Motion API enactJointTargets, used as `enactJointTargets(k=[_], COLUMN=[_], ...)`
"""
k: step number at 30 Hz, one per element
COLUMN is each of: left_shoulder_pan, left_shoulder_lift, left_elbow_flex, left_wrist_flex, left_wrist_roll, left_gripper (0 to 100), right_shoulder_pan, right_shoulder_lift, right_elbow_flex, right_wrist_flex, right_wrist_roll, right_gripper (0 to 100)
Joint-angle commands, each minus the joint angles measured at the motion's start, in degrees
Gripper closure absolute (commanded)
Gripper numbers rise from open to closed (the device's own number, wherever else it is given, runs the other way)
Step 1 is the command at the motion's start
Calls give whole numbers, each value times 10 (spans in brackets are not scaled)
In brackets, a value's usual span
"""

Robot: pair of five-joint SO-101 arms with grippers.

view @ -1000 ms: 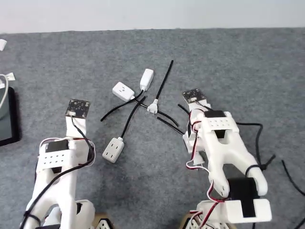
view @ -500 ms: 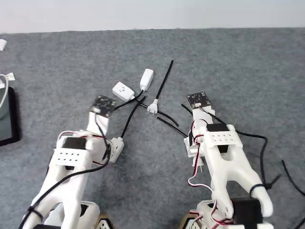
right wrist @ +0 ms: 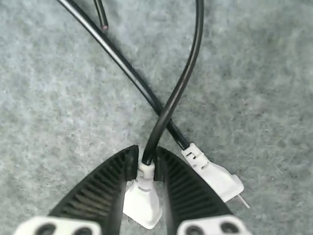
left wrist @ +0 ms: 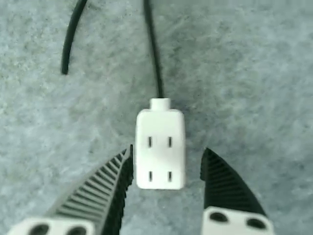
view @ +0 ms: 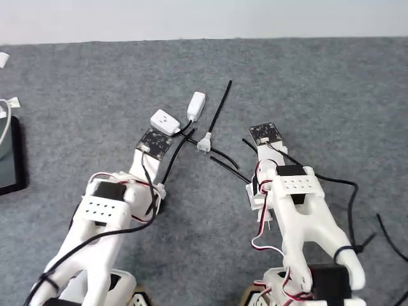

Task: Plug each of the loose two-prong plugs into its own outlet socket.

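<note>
A white outlet block (left wrist: 160, 149) with two pairs of slots lies flat on the grey carpet, its black cord (left wrist: 152, 49) running away from it. My left gripper (left wrist: 167, 157) is open and straddles the block, one finger on each side, not touching it. My right gripper (right wrist: 145, 152) is shut on a white plug (right wrist: 143, 196) where its black cord enters. A second white two-prong plug (right wrist: 215, 177) lies right beside it on the carpet. In the high view another loose plug (view: 204, 143), two white outlets lie between and beyond the arms.
Black cords (view: 220, 108) cross the carpet in the middle, and more cords (view: 347, 185) trail by the right arm. A dark tablet (view: 9, 159) sits at the left edge. Open carpet stretches at the back and far right.
The left arm has swung right and forward until its gripper sits over the near outlet block. The right arm drew back slightly a second ago and has since kept still.
</note>
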Motion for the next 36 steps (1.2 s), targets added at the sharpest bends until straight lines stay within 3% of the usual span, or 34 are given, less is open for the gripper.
enactJointTargets(k=[1,6,14,19,23,25,28,33,36], left_shoulder_pan=[-40,-43,-44,-42,-20,4,50,138,154], left_shoulder_lift=[1,21,224,258,262,259,257,256,256], left_elbow_flex=[-42,-38,-137,-162,-158,-147,-137,-144,-172], left_wrist_flex=[7,5,9,28,29,30,46,60,58], left_wrist_roll=[2,4,4,4,4,12,93,288,379], left_gripper=[841,840,844,847,975,982,988,988,988], right_shoulder_pan=[7,7,7,7,7,7,7,7,7], right_shoulder_lift=[-24,-23,-23,-23,-23,-23,-23,-25,-25], right_elbow_flex=[-4,-3,-3,-2,-2,-2,-2,-2,-2], right_wrist_flex=[-7,-7,-7,-7,-7,-7,-7,-7,-7], right_wrist_roll=[-3,-4,-6,-5,-5,-4,-4,-4,-4], right_gripper=[991,991,991,991,991,991,991,991,991])
